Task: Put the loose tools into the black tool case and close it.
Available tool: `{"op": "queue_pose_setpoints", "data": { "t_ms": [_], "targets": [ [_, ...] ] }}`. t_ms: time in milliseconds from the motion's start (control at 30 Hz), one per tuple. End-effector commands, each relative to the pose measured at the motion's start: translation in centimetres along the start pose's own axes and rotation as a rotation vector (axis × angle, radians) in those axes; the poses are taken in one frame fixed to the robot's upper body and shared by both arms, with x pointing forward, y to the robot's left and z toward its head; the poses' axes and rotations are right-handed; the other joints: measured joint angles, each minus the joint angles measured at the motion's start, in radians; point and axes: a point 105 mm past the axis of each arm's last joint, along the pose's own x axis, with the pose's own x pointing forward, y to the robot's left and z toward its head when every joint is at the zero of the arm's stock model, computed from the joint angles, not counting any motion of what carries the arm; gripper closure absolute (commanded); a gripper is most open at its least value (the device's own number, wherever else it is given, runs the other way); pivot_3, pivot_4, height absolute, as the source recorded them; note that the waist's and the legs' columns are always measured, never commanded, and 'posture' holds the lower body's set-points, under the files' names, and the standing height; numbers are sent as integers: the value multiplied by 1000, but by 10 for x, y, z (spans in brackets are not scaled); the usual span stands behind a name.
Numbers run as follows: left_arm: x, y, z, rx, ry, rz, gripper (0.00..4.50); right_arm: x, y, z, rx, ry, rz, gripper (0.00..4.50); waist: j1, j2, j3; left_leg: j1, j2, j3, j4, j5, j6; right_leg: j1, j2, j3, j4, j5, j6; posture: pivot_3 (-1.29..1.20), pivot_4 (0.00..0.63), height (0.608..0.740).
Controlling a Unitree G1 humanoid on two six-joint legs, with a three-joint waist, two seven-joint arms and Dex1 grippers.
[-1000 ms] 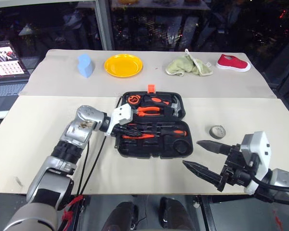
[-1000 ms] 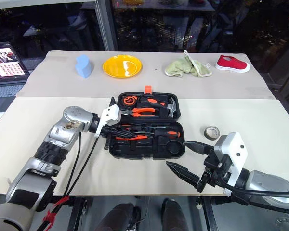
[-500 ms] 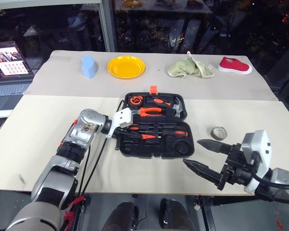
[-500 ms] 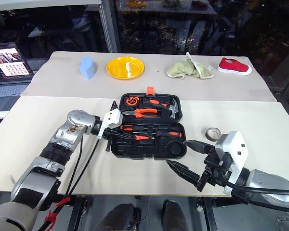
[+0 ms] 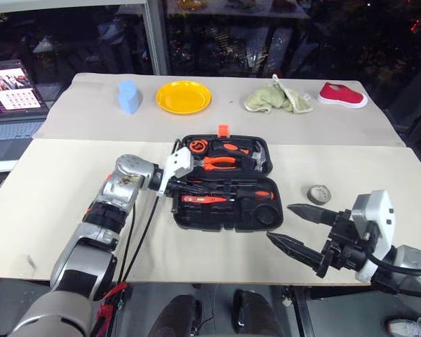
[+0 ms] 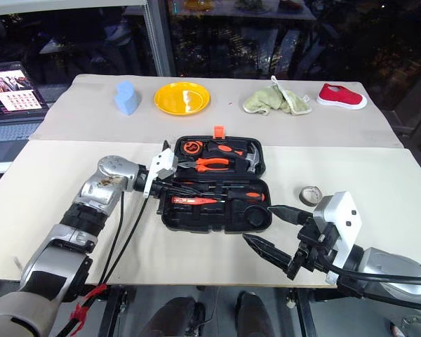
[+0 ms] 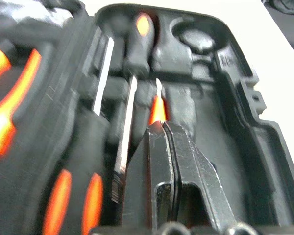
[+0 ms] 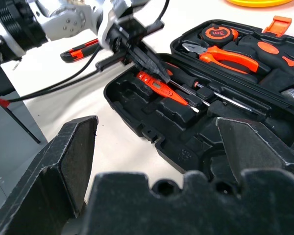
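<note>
The black tool case (image 5: pixel 277 210) lies open mid-table, orange latch (image 5: pixel 223 130) at its far edge. In its near half lie two black-and-orange screwdrivers (image 5: pixel 247 191) and the slim orange tester screwdriver (image 8: pixel 162 88). My left gripper (image 8: pixel 158 73) is shut, its tips just above the tester's handle end; I cannot tell whether they touch. The orange-and-black utility knife (image 8: pixel 81 50) lies on the table beyond my left wrist. The grey tape roll (image 5: pixel 318 194) sits right of the case. My right gripper (image 5: pixel 279 223) hovers open and empty near the front edge, in front of the roll.
Orange pliers (image 5: pixel 221 162), a hammer (image 5: pixel 259 158) and a tape measure (image 5: pixel 196 146) fill the case's far half. Along the back stand a blue block (image 5: pixel 128 96), a yellow plate (image 5: pixel 183 96), a green cloth (image 5: pixel 276 98) and a red shoe (image 5: pixel 342 94). A laptop (image 5: pixel 10 88) is far left.
The head view has shifted a little. My left gripper has moved a little over the case, uncovering more of the tester; neither my right gripper nor any tool has visibly moved relative to the case.
</note>
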Motion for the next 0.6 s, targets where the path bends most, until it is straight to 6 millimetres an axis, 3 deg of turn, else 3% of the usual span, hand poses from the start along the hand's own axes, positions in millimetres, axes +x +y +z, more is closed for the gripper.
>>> {"op": "queue_pose_setpoints", "data": {
  "t_ms": [33,600],
  "targets": [
    [1,-1,3,52,11,-9,4450,-1,1,7,-15,-37,2,0,0,0,0,0,0,0,0,0,0,0,0,0,0,0,0,0,150,740],
    [13,-4,-24,129,112,-15,4450,-3,1,11,-9,-47,-6,0,9,0,0,0,0,0,0,0,0,1,0,0,-1,0,0,0,150,740]
  ]
}}
